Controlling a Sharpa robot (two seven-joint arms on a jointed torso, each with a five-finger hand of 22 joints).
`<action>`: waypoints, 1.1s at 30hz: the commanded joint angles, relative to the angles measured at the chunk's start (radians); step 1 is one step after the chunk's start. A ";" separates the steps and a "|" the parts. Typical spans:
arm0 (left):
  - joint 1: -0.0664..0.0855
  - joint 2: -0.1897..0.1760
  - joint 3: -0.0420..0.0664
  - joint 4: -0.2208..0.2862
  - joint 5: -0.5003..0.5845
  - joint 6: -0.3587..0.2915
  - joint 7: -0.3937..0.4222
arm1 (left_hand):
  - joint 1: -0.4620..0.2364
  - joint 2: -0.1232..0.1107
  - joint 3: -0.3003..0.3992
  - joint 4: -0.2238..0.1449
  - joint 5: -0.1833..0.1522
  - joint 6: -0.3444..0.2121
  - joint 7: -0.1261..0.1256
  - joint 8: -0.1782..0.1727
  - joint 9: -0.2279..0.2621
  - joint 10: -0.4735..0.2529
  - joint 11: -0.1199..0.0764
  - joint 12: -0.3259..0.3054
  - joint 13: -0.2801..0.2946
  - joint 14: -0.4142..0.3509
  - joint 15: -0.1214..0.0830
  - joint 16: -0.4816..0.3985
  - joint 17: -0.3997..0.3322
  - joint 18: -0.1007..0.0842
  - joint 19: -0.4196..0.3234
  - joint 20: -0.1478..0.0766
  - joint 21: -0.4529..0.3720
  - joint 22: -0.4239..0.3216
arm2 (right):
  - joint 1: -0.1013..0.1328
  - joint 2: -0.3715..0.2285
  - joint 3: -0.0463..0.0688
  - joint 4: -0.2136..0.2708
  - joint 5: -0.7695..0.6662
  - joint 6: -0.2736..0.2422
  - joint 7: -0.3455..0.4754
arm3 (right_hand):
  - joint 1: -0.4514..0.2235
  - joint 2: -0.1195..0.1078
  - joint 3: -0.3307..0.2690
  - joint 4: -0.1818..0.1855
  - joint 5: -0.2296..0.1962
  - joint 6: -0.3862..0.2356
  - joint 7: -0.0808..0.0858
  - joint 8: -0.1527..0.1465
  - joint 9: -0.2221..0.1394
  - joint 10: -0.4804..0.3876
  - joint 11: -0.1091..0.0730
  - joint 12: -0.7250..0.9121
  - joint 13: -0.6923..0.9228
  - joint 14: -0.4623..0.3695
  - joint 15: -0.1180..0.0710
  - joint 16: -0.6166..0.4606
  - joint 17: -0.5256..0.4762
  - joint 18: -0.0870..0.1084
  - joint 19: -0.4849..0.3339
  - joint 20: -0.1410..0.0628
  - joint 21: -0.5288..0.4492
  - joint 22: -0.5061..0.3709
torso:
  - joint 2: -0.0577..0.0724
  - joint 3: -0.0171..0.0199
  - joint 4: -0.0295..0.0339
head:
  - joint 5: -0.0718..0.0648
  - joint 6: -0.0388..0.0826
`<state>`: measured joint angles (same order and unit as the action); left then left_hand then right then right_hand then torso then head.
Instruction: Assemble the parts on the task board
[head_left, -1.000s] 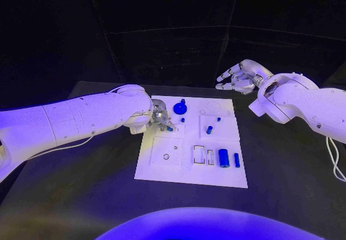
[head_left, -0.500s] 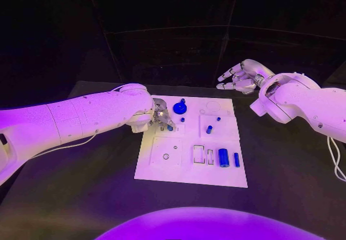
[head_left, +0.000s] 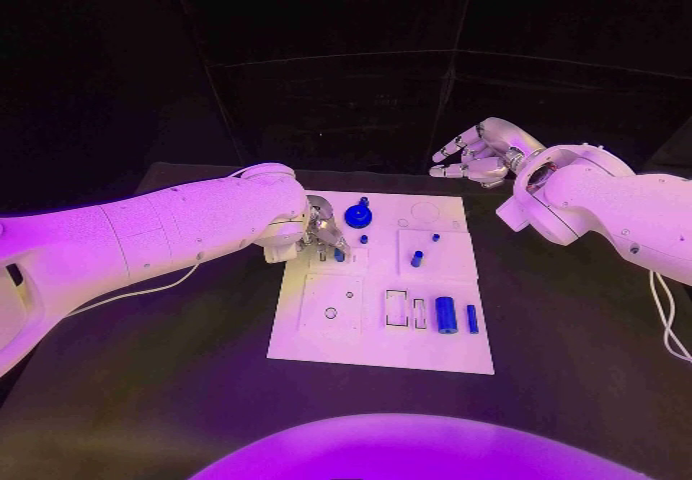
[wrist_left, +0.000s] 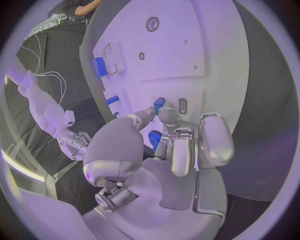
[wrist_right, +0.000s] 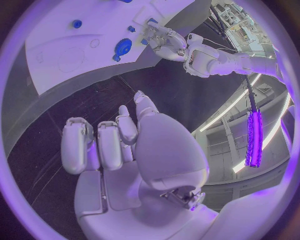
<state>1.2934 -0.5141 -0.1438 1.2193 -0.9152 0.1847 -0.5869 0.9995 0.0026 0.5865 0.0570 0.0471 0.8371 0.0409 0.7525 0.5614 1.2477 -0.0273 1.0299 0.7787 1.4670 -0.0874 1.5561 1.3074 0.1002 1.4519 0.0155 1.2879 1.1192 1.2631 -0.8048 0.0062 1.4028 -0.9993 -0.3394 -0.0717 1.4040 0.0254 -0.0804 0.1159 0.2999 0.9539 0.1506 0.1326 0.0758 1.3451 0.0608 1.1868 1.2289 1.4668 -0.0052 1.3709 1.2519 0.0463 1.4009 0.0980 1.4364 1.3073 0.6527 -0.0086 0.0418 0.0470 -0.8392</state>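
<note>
in the head view: white task board (head_left: 378, 340) flat mid-table, left hand (head_left: 320, 232) down at its far left part with fingers gathered round a small blue part (head_left: 339, 254), right hand (head_left: 475, 155) raised off beyond the board's far right corner, fingers loosely curled and holding nothing, a blue knob-shaped part (head_left: 358, 214) just beside the left hand, a blue cylinder (head_left: 446, 315) and thin blue pin (head_left: 472, 318) lying near the board's near right. in the left wrist view: fingertips (wrist_left: 166, 116) closed on that small blue part (wrist_left: 159, 103) against the board (wrist_left: 206, 55). in the right wrist view: right hand (wrist_right: 122, 145) bare over black table (wrist_right: 81, 107), fingers bent, apart from the board (wrist_right: 62, 55).
</note>
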 joint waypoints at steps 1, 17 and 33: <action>-0.003 0.004 -0.002 -0.001 0.023 0.037 -0.018 | -0.010 -0.006 -0.005 0.004 0.003 0.010 -0.002 0.006 0.000 0.000 -0.006 0.003 0.000 0.097 -0.008 -0.001 0.236 -0.015 0.004 -0.003 0.006 0.000 | 0.002 0.003 0.001 -0.001 0.004 0.005 0.003 | -0.011 0.003 0.001 0.006 -0.006 -0.006 0.000 0.006 -0.001 0.002 0.000 -0.005 -0.002 0.039 -0.008 -0.004 -0.003 0.014 -0.008 0.000 -0.005 0.018 | 0.000 -0.0003 0.0016 | -0.002 -0.001; -0.003 0.001 -0.002 -0.003 0.023 0.009 -0.025 | -0.083 -0.083 -0.251 0.073 0.002 0.026 -0.008 0.023 0.004 0.007 -0.011 0.026 0.010 0.099 -0.013 0.004 0.244 -0.019 0.009 -0.008 0.016 0.021 | 0.002 0.015 0.001 -0.012 0.011 0.005 0.009 | -0.023 0.006 -0.011 0.019 -0.037 -0.010 -0.001 0.007 -0.001 -0.001 0.001 -0.009 -0.007 0.037 -0.008 -0.011 -0.011 0.016 -0.013 0.000 -0.012 0.009 | 0.001 -0.0018 0.0023 | -0.003 0.004; -0.002 -0.026 0.001 0.017 0.023 -0.010 -0.007 | -0.077 -0.098 -0.432 0.149 -0.001 0.029 -0.019 0.032 0.007 0.012 -0.020 0.039 0.017 0.101 -0.022 0.009 0.253 -0.021 0.012 -0.019 0.022 0.035 | 0.002 0.016 0.000 -0.022 0.011 0.010 0.012 | -0.034 0.008 -0.020 0.030 -0.041 -0.013 0.000 0.008 -0.001 -0.010 0.001 -0.022 -0.018 0.033 -0.008 -0.026 -0.030 0.020 -0.025 0.000 -0.023 -0.008 | -0.002 -0.0020 0.0029 | -0.006 0.010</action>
<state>1.2894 -0.5374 -0.1443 1.2298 -0.8964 0.1871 -0.6014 0.9144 -0.0921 0.1597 0.2075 0.0510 0.8650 0.0265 0.7795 0.5670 1.2598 -0.0395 1.0621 0.7951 1.4668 -0.1017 1.5600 1.3074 0.0904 1.4631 0.0043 1.3069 1.1544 1.2629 -0.7881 0.0057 1.3815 -0.9911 -0.3356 -0.0690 1.3767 0.0341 -0.1012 0.1419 0.2615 0.9468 0.1507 0.1361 0.0759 1.3415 0.0644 1.1713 1.2109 1.4668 -0.0053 1.3494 1.2224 0.0464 1.3829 0.0982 1.4169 1.2997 0.6512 -0.0101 0.0441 0.0424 -0.8305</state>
